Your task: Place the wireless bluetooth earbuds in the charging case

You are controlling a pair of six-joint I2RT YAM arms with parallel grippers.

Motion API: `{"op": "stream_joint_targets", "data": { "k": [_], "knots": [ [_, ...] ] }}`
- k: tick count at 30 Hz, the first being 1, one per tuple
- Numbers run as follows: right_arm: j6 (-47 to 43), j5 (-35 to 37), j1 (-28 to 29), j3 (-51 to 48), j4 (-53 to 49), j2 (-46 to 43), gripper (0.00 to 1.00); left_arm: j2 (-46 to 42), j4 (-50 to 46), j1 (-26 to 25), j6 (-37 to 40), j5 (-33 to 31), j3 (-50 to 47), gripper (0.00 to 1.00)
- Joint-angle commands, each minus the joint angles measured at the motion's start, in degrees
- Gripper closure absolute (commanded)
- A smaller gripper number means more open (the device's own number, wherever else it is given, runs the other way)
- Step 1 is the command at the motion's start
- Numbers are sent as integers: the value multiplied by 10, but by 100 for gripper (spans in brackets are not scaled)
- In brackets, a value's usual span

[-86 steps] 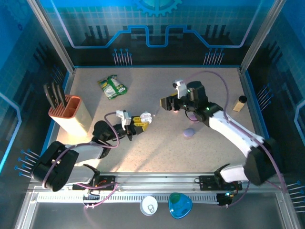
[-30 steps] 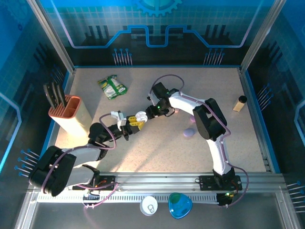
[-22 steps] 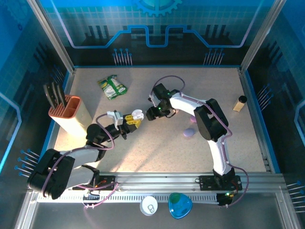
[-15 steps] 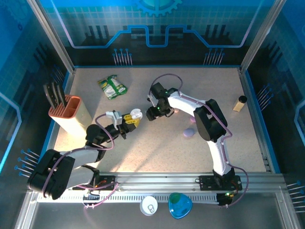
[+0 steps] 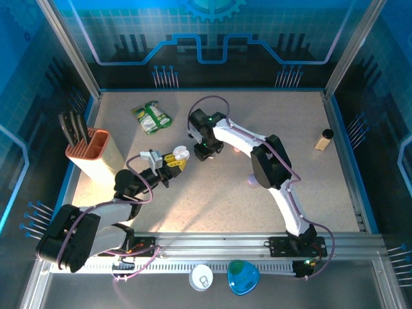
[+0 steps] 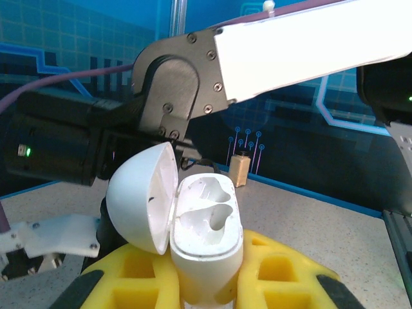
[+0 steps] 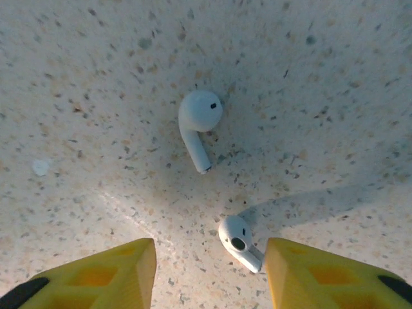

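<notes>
Nothing inserted yet. Clamping case point(image 6: 206, 225) upright in left gripper point(image 5: 172, 162), lid flipped open, both wells empty. Hovering right gripper point(image 7: 207, 264), fingers spread, low over two earbuds point(image 7: 198, 122) lying loose on table point(image 5: 212, 193); gripping neither. Left to do: pick, carry and seat each. Working on flat speckled beige top inside blue-lit panelled enclosure, with knife block point(image 5: 96, 151), green packet point(image 5: 152, 117) and small bottle point(image 5: 324, 139) towards edges.
</notes>
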Motion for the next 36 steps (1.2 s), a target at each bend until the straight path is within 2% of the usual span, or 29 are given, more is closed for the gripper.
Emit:
{"op": "stream_joint_targets", "data": {
  "k": [1, 9, 15, 17, 25, 31, 36],
  "knots": [
    [-10, 2, 5, 30, -46, 29, 55, 6, 19, 7, 8, 15, 2, 90],
    [2, 5, 2, 44, -52, 54, 65, 13, 19, 6, 3, 30, 5, 90],
    [13, 10, -2, 44, -44, 59, 66, 17, 19, 6, 1, 36, 8, 90],
    [14, 12, -3, 44, -41, 61, 70, 20, 19, 6, 1, 39, 9, 90],
    [34, 5, -5, 36, -51, 54, 64, 22, 19, 6, 0, 42, 11, 90],
    [59, -80, -1, -53, -8, -1, 67, 23, 19, 6, 3, 42, 11, 90],
    [74, -87, 2, -106, 20, -55, 58, 28, 19, 7, 0, 44, 15, 90]
  ]
}}
